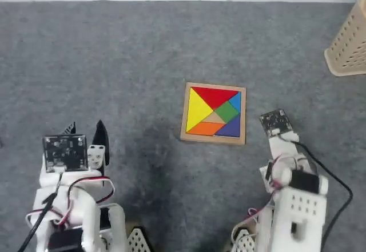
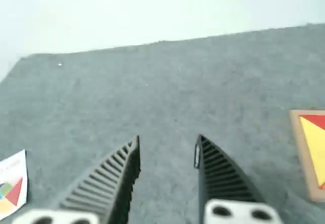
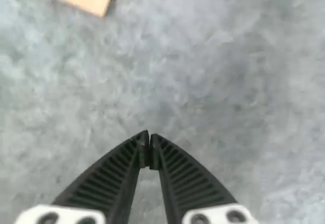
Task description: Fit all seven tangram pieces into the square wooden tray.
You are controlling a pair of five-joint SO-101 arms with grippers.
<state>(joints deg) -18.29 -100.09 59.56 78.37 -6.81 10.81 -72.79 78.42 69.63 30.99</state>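
High view: the square wooden tray [image 1: 213, 114] was seen lying flat near the middle of the grey table [image 1: 114, 52], its pale rim turned slightly askew. All seven pieces were fitted inside it, edge to edge: a large yellow triangle [image 1: 197, 108] on one side, a large red triangle [image 1: 216, 96] along the far edge, a small blue triangle [image 1: 235, 100] in the far corner, a green square [image 1: 227, 111], a small tan triangle [image 1: 214, 118] at the centre, an orange parallelogram [image 1: 205, 128] and a purple triangle [image 1: 230, 127] along the near edge. No writing could be made out on the tray or pieces. The right gripper [image 3: 149, 135] was held just above the bare table near the tray's near corner, its jaws pressed together on nothing. The left gripper [image 1: 86, 135] was placed well apart from the tray, its jaws part open and empty. A card [image 2: 12, 186] printed with coloured shapes was seen beside it, any lettering too blurred to be read. A pale slotted basket [image 1: 349, 40] was stood at the table's far corner.
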